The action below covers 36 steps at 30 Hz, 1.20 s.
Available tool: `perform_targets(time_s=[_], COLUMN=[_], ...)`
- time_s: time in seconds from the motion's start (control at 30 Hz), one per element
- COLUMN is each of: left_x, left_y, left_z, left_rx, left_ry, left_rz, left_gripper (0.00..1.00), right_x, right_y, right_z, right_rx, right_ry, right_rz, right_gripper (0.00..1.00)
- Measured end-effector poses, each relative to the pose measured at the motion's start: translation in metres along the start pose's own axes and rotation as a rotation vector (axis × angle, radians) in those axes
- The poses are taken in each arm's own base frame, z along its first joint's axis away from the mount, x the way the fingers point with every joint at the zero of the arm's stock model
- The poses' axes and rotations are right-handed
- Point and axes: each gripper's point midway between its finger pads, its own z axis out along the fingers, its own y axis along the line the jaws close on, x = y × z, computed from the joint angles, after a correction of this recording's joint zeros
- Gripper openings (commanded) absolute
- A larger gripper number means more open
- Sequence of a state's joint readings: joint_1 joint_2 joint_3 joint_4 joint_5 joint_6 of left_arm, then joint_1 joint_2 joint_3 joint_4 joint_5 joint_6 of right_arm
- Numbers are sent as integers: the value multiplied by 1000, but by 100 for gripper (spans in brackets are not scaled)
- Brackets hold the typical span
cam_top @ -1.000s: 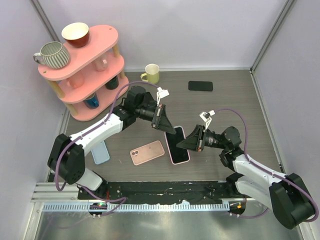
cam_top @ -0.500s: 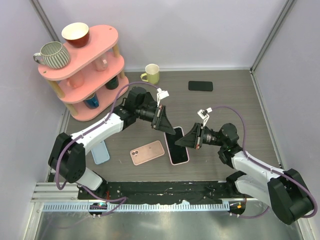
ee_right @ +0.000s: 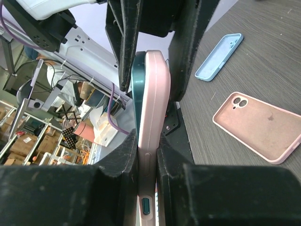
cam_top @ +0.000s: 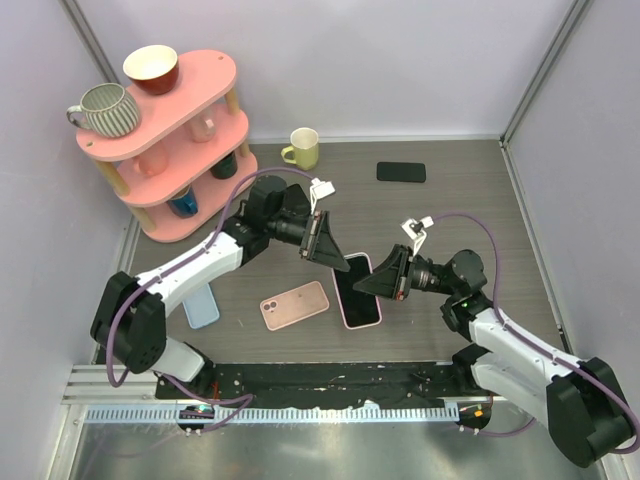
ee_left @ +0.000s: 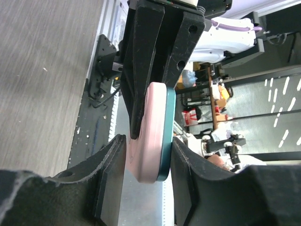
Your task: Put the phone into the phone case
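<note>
A teal phone with a black screen [cam_top: 357,292] sits in a pink case [cam_top: 346,318] and is held by my right gripper over the table. My right gripper [cam_top: 376,285] is shut flat on its right side. In the right wrist view the fingers [ee_right: 124,155] clamp the pink case [ee_right: 153,94], with the teal phone edge [ee_right: 138,89] beside it. My left gripper [cam_top: 340,262] is letting go of the top end. In the left wrist view its fingertips [ee_left: 118,146] stand apart around the pink case [ee_left: 151,136] and the teal edge [ee_left: 167,132].
A second pink case [cam_top: 295,305] lies face down left of the held phone. A light blue case [cam_top: 202,305] lies further left. A black phone [cam_top: 401,172] and a yellow mug [cam_top: 302,147] are at the back. A pink shelf [cam_top: 200,130] with cups stands back left.
The right gripper shifted slightly left and then back right with the phone. The left gripper opened around the phone's top end with almost no other movement.
</note>
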State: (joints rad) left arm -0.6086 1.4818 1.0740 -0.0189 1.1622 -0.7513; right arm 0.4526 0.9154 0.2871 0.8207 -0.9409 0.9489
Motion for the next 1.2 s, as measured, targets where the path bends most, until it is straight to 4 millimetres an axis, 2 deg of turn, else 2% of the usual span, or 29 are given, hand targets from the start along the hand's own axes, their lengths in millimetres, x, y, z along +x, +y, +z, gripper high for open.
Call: perform_targets(time_s=[0.1, 0.27, 0.37, 0.4, 0.43, 0.47, 0.5, 0.63, 0.77, 0.8, 0.87, 0.9, 0.93, 1.03, 1.07, 1.13, 1.17, 1.2], left_x=[1, -3, -6, -7, -8, -8, -7, -4, -3, -3, -1, 0, 0, -1, -1, -4, -5, -6], left_y=[-3, -7, -11, -13, -14, -14, -14, -14, -13, -12, -7, -3, 0, 3, 3, 4, 4, 6], left_z=[-3, -3, -3, -4, -4, -3, -4, -4, -4, -4, -3, -3, -3, -3, -3, -3, -3, -4], left_rx=[29, 63, 79, 84, 87, 88, 92, 106, 106, 103, 87, 68, 54, 23, 18, 2, -7, -17], left_ry=[-22, -53, -63, -67, -69, -72, -71, -65, -67, -67, -63, -61, -58, -53, -50, -57, -58, -63], left_rz=[-20, -69, -73, -74, -72, -72, -73, -65, -67, -64, -62, -68, -64, -43, -37, -21, -23, -24], left_gripper=[51, 50, 36, 25, 19, 5, 0, 0, 0, 0, 0, 0, 0, 19, 34, 43, 51, 54], right_x=[0, 3, 3, 4, 4, 4, 3, 6, 7, 7, 5, 5, 5, 6, 5, 3, 3, 2], right_y=[3, 5, 5, 5, 5, 5, 6, 5, 3, 2, -1, -3, -5, -10, -10, -11, -11, -12], right_z=[-1, -2, -2, -2, -2, -2, -2, -2, -2, -1, 0, 1, 1, 3, 3, 3, 3, 3], right_rx=[-12, -19, -21, -21, -21, -22, -24, -21, -16, -14, -5, 3, 10, 23, 26, 28, 31, 37], right_ry=[5, 17, 21, 21, 22, 22, 21, 28, 33, 33, 29, 31, 33, 36, 32, 25, 23, 21], right_rz=[-19, -20, -20, -20, -19, -20, -23, -11, 0, 4, 11, 22, 32, 48, 48, 39, 34, 34], right_gripper=[1, 2, 2, 3, 4, 7, 9, 17, 32, 33, 31, 25, 14, 2, 1, 1, 1, 1])
